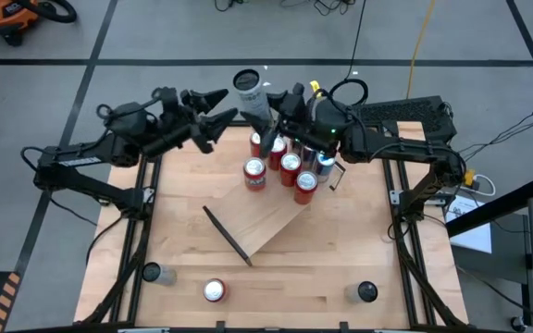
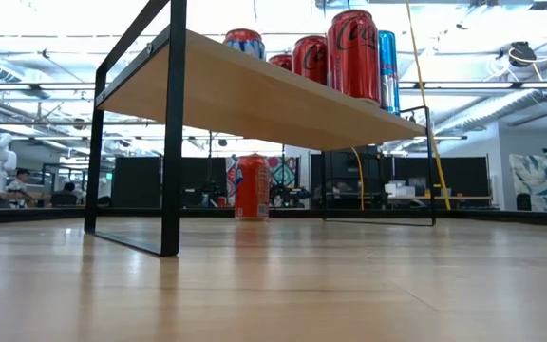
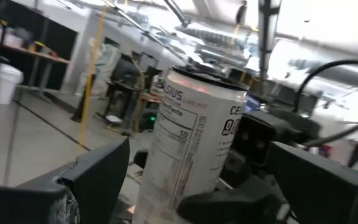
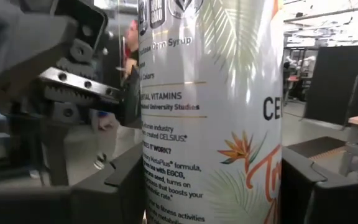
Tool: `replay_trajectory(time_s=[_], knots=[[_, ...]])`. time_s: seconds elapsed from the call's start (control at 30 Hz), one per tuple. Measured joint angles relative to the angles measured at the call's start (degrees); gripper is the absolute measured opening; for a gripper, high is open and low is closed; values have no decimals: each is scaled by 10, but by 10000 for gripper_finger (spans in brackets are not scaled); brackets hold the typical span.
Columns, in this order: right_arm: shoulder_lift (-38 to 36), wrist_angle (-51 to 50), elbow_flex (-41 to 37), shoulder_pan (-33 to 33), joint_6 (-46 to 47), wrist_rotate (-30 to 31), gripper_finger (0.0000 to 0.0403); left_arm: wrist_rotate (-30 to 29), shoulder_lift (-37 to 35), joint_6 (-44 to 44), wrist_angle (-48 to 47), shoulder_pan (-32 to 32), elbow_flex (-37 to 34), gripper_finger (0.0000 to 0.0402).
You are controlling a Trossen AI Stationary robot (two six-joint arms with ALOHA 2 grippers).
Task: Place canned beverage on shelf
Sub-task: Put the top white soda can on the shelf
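Observation:
My right gripper (image 1: 265,113) is shut on a tall white can (image 1: 250,92), high above the far middle of the table; the can fills the right wrist view (image 4: 210,112). My left gripper (image 1: 222,111) stands open just left of the can. In its wrist view the can (image 3: 191,137) shows between its two fingers, with no touch visible. The shelf (image 1: 271,222) stands slanted at mid-table with several cans (image 1: 291,166) upright on it, which also show as cans (image 2: 353,52) along the shelf (image 2: 254,95) in the low view. My right gripper pinches the white can's side wall (image 4: 160,186) between its two fingers (image 4: 120,183), one on each opposite side. The fingers come about level from the table's right and lie across the can. The can stands upright in the hold, lifted clear of table and shelf.
A red can (image 1: 214,291) stands alone near the table's front edge. Two small dark round things (image 1: 151,273) (image 1: 366,292) sit near the front corners. In the low view a red can (image 2: 252,187) stands on the table, seen beneath the shelf board.

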Motion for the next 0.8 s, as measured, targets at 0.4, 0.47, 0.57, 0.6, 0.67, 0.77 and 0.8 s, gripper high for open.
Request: replay_trajectory(time_s=[0.4, 0.47, 0.57, 0.6, 0.67, 0.77, 0.8], knots=[[10, -51, 0, 0, -73, -20, 225, -37, 48, 15, 24, 4, 0, 386], [10, -56, 0, -1, -73, -20, 225, -33, 46, 14, 28, 4, 0, 386], [10, -64, 0, -1, -83, -37, 225, -30, 46, 11, 27, 4, 0, 386], [10, -64, 0, -1, -85, -48, 226, -30, 46, 10, 27, 4, 0, 386], [10, -63, 0, -1, -86, -53, 226, -29, 47, 10, 25, 4, 0, 386], [10, -69, 0, -1, -85, -54, 226, -27, 47, 10, 24, 4, 0, 375], [10, -73, 0, -1, -85, -54, 227, -27, 47, 10, 23, 4, 0, 368]])
